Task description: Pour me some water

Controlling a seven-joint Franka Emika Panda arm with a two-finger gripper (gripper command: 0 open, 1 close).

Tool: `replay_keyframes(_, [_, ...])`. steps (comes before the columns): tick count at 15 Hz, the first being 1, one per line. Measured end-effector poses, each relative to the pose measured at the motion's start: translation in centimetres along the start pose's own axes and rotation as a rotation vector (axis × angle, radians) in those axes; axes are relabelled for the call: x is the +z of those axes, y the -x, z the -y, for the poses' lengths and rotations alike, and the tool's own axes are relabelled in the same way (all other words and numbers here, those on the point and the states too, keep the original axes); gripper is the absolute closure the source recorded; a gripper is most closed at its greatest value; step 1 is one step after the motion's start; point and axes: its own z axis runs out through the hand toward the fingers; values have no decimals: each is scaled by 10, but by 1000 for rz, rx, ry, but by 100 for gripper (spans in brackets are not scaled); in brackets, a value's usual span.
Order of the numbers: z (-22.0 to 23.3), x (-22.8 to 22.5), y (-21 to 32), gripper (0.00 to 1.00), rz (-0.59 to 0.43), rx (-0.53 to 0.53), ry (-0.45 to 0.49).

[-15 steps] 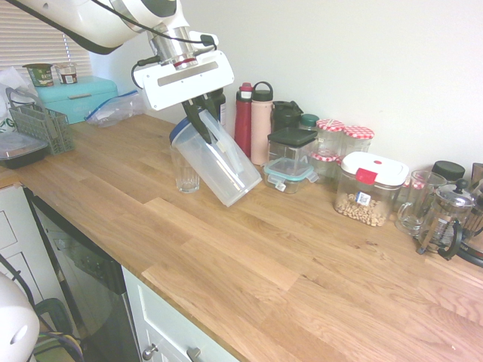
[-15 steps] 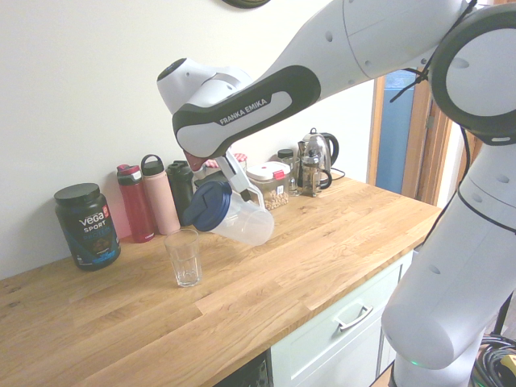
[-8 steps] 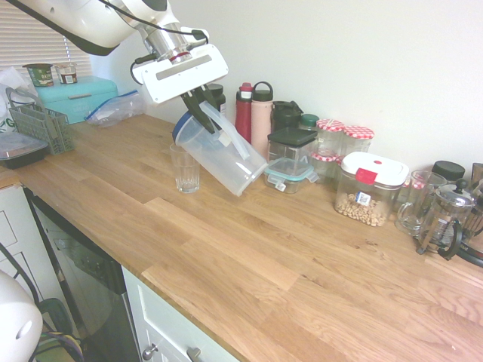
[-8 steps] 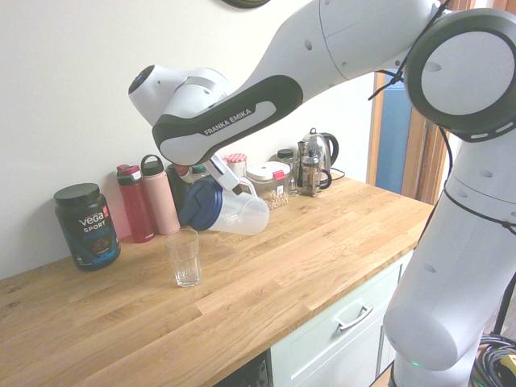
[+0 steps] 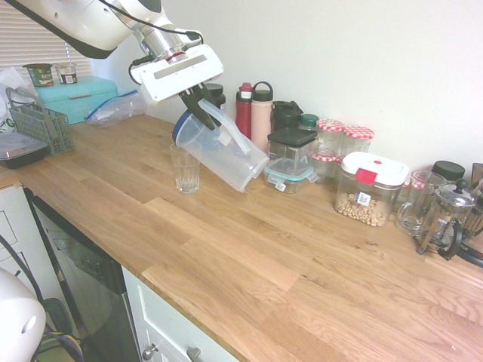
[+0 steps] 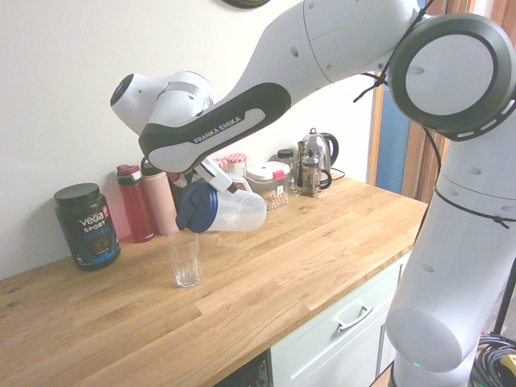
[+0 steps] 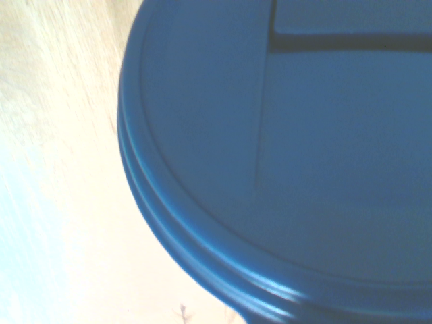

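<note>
Boxes and packages stand at the far left in the first exterior view: 2 small cups on a turquoise box, with a grey rack in front and a plastic bag beside it. Next comes the drinking glass, upright on the wooden counter. Just to its right, the clear pitcher is in the air, tilted with its blue lid lower than when upright and near the rim of the glass. The gripper is closed firmly on the pitcher's handle, its 2 fingers brought together around it. Behind, a red bottle and a pink bottle stand side by side. More to the right are clear containers, jars with checkered lids, a white-lidded box of nuts, a glass mug and a French press.
</note>
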Motion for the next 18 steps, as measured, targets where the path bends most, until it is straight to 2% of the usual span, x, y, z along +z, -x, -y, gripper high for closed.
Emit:
replay_keyframes(4, [-2,1,0,100,0,2,19])
replay_keyframes(6, [-13,-1,3,100,-31,45,3])
replay_keyframes(13, [-121,10,88,100,-98,396,-266])
replay_keyframes(18, [-178,73,127,100,-98,644,-459])
